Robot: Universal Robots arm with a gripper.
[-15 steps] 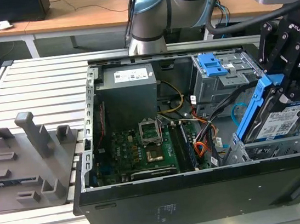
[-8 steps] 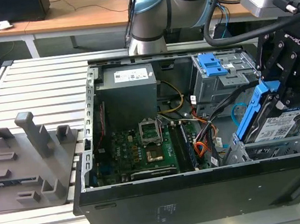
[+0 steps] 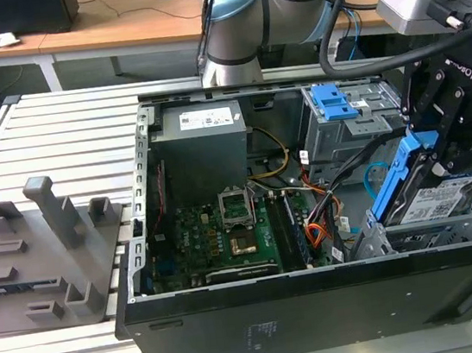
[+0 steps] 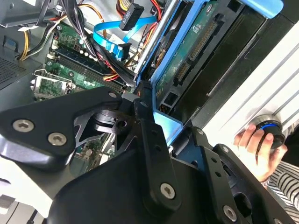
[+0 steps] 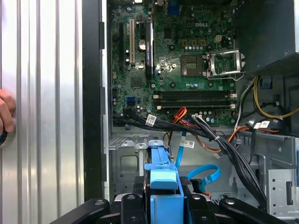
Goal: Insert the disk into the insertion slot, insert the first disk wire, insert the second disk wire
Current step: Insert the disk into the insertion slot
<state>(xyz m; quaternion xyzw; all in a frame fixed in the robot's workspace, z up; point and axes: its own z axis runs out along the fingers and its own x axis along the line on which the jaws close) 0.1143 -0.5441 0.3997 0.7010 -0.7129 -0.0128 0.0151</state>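
My black gripper (image 3: 433, 166) is shut on the disk (image 3: 437, 198), a silver drive with a white label in a bright blue carrier (image 5: 161, 184). The disk hangs tilted over the case's corner at the exterior view's right, its lower end at the grey metal insertion slot (image 3: 382, 240). In the second wrist view the disk's green circuit board (image 4: 196, 42) faces the camera, and black fingers (image 4: 152, 140) clamp the blue frame. The slot's grey sheet metal (image 5: 124, 161) lies just beyond the carrier in the first wrist view. A loose blue flat cable (image 5: 205, 176) and a black connector (image 4: 132, 16) hang beside the disk.
The open computer case (image 3: 322, 304) lies on a ribbed aluminium table (image 3: 48, 140). A taller grey cage with a blue latch (image 3: 335, 102) stands behind the disk. Bundled wires (image 5: 219, 140) cross above the motherboard (image 5: 187, 56). A person's hand (image 4: 259, 144) rests on a knob. A grey fixture (image 3: 45, 245) sits at the exterior view's left.
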